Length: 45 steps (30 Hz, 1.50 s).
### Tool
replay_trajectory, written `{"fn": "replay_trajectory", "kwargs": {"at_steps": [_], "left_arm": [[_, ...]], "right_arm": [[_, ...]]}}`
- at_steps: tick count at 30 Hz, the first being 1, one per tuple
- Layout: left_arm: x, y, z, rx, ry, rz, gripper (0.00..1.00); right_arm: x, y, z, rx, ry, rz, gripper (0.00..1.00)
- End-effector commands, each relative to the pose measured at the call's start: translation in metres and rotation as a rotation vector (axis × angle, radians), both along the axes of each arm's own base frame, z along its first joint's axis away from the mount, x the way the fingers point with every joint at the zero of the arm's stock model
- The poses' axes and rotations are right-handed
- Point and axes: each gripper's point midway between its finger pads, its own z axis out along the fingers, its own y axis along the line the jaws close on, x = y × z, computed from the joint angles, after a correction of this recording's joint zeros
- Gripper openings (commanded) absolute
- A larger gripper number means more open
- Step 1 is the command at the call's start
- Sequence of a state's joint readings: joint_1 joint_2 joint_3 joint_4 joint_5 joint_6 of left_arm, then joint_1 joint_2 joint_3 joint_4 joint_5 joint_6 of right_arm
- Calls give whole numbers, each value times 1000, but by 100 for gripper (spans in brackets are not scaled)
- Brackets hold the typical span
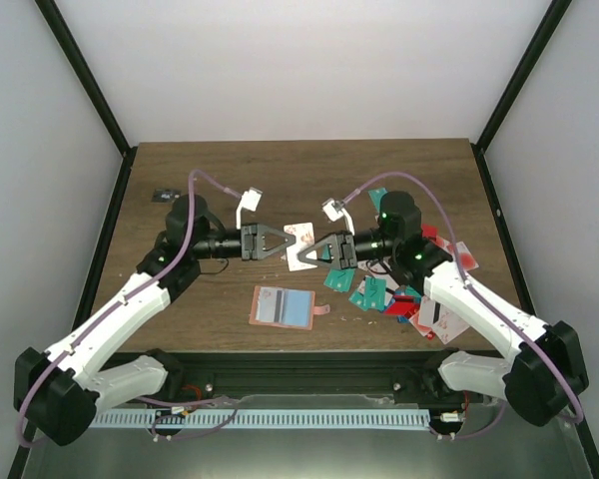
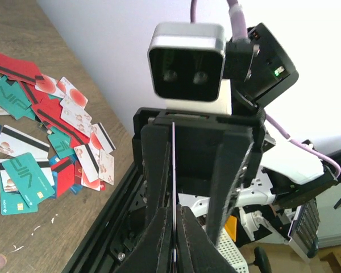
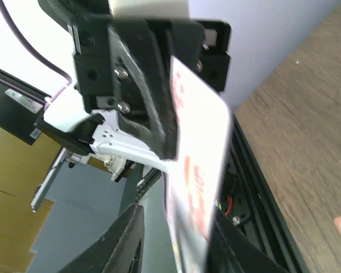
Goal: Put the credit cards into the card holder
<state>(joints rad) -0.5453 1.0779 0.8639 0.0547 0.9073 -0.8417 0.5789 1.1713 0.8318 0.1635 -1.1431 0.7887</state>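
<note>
— Closest to us, at the bottom of the overhead view, we see the left arm (image 1: 110, 319) and the right arm (image 1: 489, 314) rising from the near edge of the wooden table (image 1: 280, 170). What do we have lying on it?

— We see a loose pile of credit cards (image 1: 404, 291) on the right side. They are teal, red and white-pink, and they overlap beside the right arm.

— And the card holder?

— We find the card holder (image 1: 283, 307) lying open and flat near the front edge, between the two arms, with its blue-grey pockets facing up.

— What do we see beyond it?

— Both arms reach inward. The left gripper (image 1: 283, 242) and the right gripper (image 1: 319, 249) face each other tip to tip, with one white-pink card (image 1: 300, 234) between them, off the table.

— Which one do we say grips it?

— In the left wrist view we see the left fingers (image 2: 153, 250) pressed together on the card's thin edge. In the right wrist view the right fingers (image 3: 122, 244) stand a little apart, and one is clear of the card's face, though the card is blurred there.

— Anything smaller?

— We spot a tiny dark object (image 1: 163, 195) by the far left edge.
</note>
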Motion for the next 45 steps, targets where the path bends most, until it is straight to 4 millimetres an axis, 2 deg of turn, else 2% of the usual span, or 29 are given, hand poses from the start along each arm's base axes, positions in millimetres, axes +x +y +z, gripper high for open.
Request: {"fn": "replay_trajectory", "kwargs": {"at_steps": [1,4,11,15,20,21,22,25,27,31,34,41,45], "left_arm": [[-9,1,10,-20,-36,-24,4],[-12,2,8,-13,-31,-28,4],[-15,5,8,-10,-32,-30,4],[-16,5,8,-8,-31,-31,4],[-14,5,3,6,-20,-24,5],[-11,5,-1,28,-5,-7,12],[-6,6,-10,70,11,20,19],[7,15,-47,255,52,92,51],[16,27,-74,384,74,160,58],[27,65,-136,632,187,307,57],[22,84,-175,747,281,336,52],[11,109,-235,925,397,359,39],[7,115,-254,981,432,348,37]], "right_arm": [[5,1,22,-11,-104,-37,35],[11,-5,27,-10,-120,-68,34],[10,-10,29,-3,-114,-63,11],[7,-10,27,4,-100,-52,2],[4,-11,22,14,-75,-37,1],[7,-11,18,3,-68,-62,1],[12,-12,11,-22,-53,-102,1],[26,-15,-25,-110,33,-204,1],[31,-15,-52,-153,114,-234,1],[42,-16,-99,-255,216,-299,1],[40,-9,-125,-307,254,-293,1],[18,17,-180,-433,330,-229,1],[13,20,-205,-497,375,-238,1]]}}
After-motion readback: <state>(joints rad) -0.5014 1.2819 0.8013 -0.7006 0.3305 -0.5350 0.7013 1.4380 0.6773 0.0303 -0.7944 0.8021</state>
